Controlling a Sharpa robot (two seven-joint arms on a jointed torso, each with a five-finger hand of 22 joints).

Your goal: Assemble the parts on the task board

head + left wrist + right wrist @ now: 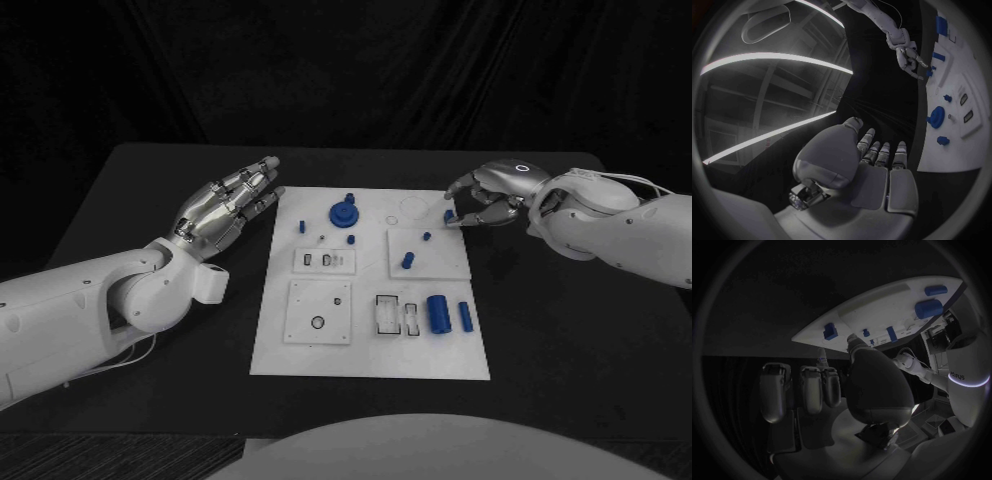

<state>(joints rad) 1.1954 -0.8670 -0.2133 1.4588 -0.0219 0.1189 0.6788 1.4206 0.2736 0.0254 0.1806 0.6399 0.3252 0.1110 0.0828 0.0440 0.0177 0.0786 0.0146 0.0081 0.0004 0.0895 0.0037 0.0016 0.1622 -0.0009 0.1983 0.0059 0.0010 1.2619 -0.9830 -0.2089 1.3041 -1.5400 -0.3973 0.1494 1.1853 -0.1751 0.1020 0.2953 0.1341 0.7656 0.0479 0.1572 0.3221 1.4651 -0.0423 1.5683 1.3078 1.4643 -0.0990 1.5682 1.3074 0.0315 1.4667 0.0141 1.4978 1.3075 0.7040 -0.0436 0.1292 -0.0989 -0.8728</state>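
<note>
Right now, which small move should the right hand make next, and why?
Probably close the right hand on the small blue part at the task board's far right edge. Its fingertips are curled just beside that part, though whether they touch it already is unclear. The left hand is open beside the board.

The white task board [372, 345] lies flat mid-table, small blue parts [345, 213] scattered upon it.

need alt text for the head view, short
A white rectangular task board lies mid-table on a black table, carrying small blue plastic parts, among them a round blue knob and two blue cylinders lying side by side. The silver left hand hovers open beside the board's left edge; the silver right hand curls its fingers at the far right corner.
</note>
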